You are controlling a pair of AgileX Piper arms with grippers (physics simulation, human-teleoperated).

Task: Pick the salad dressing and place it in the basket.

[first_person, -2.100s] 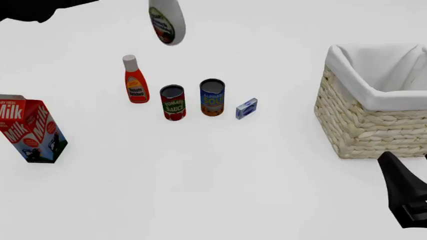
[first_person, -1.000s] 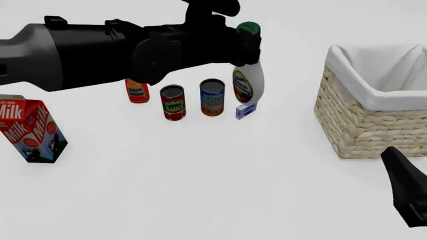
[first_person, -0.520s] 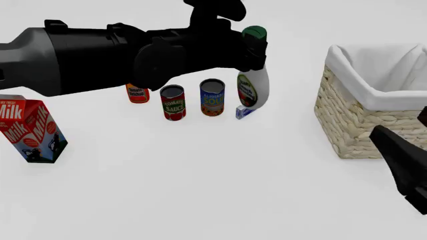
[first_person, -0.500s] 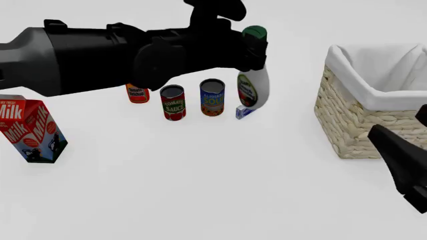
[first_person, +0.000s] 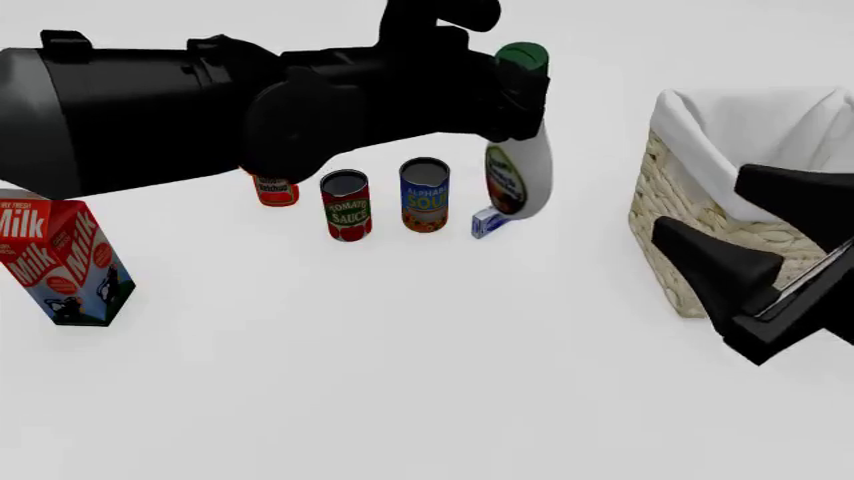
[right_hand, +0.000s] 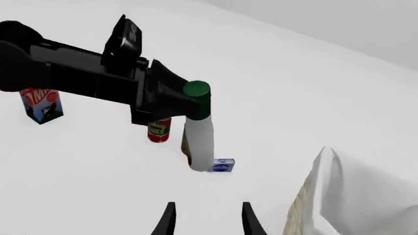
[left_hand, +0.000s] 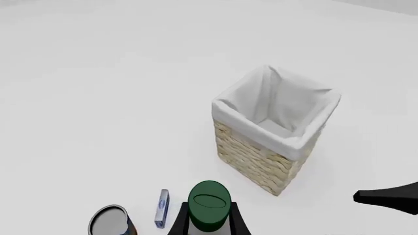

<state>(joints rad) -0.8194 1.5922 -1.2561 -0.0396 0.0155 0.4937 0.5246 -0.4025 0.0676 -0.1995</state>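
Transport underway: left tool [first_person: 514, 95] is gripping the white curvy plastic salad dressing bottle [first_person: 518, 180] by its neck, aloft mid-tabletop, not yet over the pale wicker basket [first_person: 694, 215]; right tool [right_hand: 206, 219] is gaping empty.

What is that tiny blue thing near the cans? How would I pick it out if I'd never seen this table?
Start at the big wicker basket on the right and look left to the row of two cans. Just right of the blue-labelled can, under the white bottle the left gripper holds, stands a small blue box. It is the only flat packet, far shorter than the cans.
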